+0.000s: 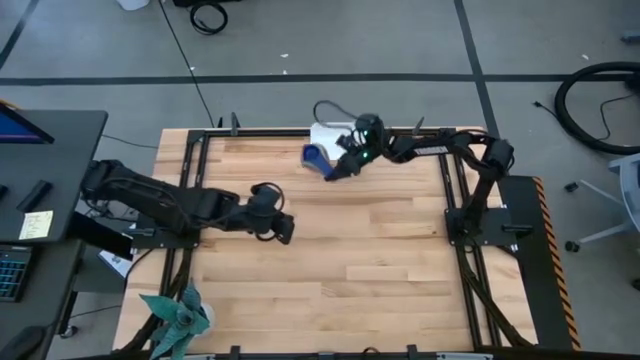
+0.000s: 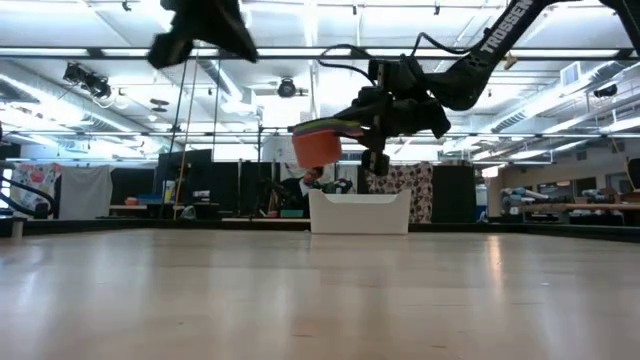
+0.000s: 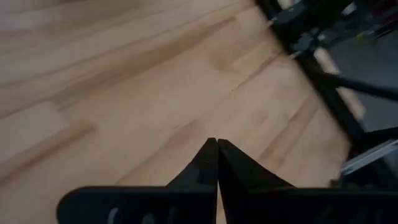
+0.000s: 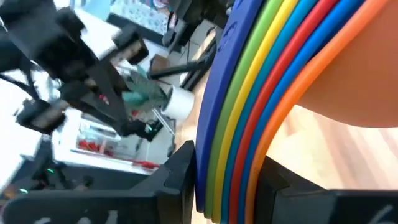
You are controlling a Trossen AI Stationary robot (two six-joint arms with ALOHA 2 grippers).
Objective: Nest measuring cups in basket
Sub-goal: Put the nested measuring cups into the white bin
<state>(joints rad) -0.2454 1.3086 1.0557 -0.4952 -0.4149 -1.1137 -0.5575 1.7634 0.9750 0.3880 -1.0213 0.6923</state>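
A nested stack of measuring cups [image 2: 318, 145] hangs in the air by the basket's near left side, orange bowl lowest, dark blue cup [image 1: 318, 155] on top. My right gripper [image 1: 340, 165] is shut on the stack. The white basket [image 2: 360, 212] [image 1: 325, 133] stands on the table at the far edge, partly under the right arm. My left gripper [image 1: 285, 230] is shut on nothing, raised over the table's left middle; it shows high in the low view [image 2: 165, 50], and its two tips [image 3: 217, 163] meet in the left wrist view. My right gripper pinches the stacked flat handles [image 4: 230, 162] between its two fingers [image 4: 180, 174], all coloured layers together. It comes nearly level from the table's right side. The stack is lifted clear of the table and the basket, with the orange bowl [image 4: 348, 81] beyond the fingers.
A teal spiky artificial plant [image 1: 180, 315] stands at the table's near left corner. Black frame rails [image 1: 455, 200] run along the table's edges. Bare wooden table top [image 1: 360, 270] lies between the arms and toward the near edge.
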